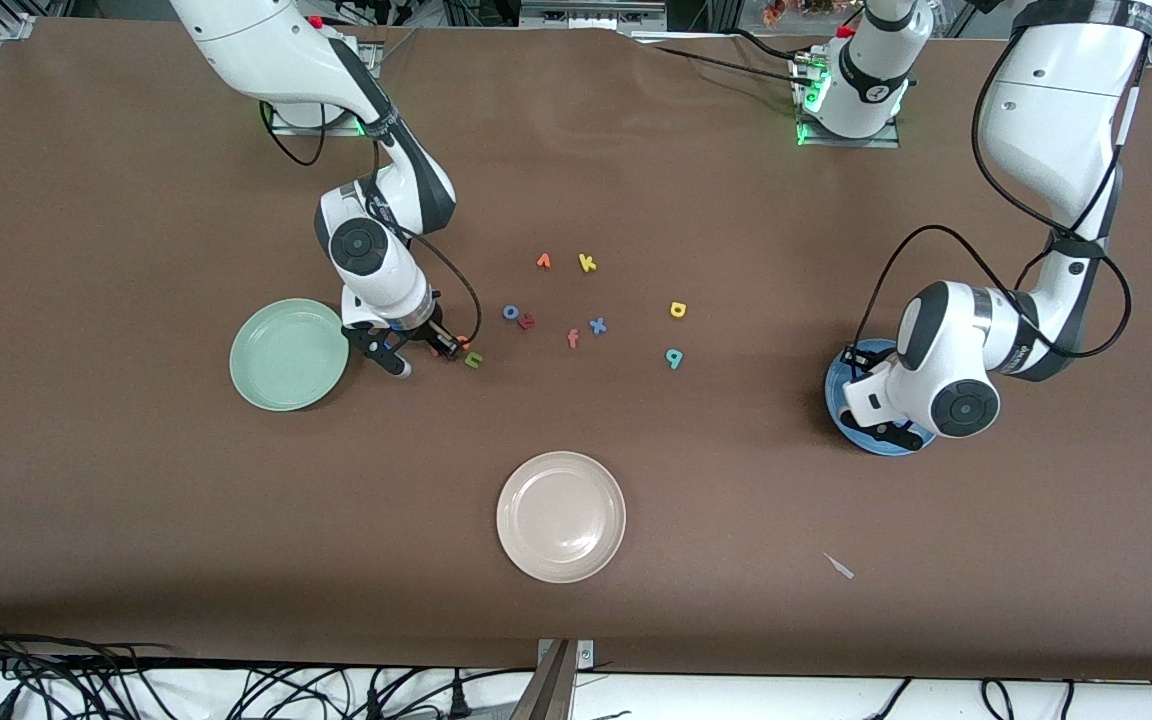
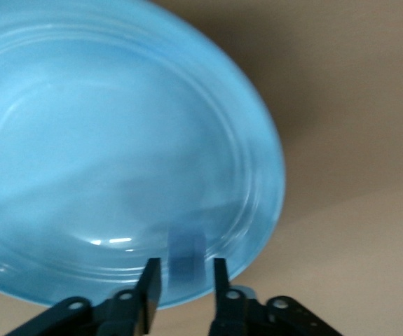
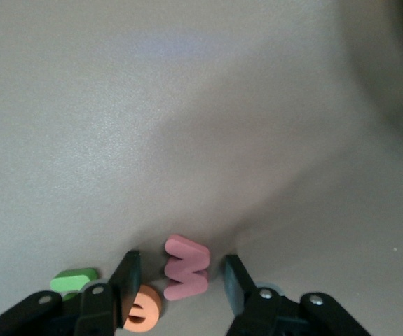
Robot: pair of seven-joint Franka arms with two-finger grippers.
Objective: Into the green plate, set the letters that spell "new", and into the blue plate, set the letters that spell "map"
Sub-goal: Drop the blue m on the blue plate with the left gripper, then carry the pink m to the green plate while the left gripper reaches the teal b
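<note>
The right gripper is at table level beside the green plate, jaws apart around the pink "w", not yet clamped; next they must close and lift. The left gripper, jaws slightly parted, releases a blurred blue piece over the blue plate.

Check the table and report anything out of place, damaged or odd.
One stray: a small pale scrap lies on the brown table, nearer the front camera than the blue plate, belonging to neither letters nor plates. The loose foam letters are simply unsorted. Nothing looks spilled or damaged.
</note>
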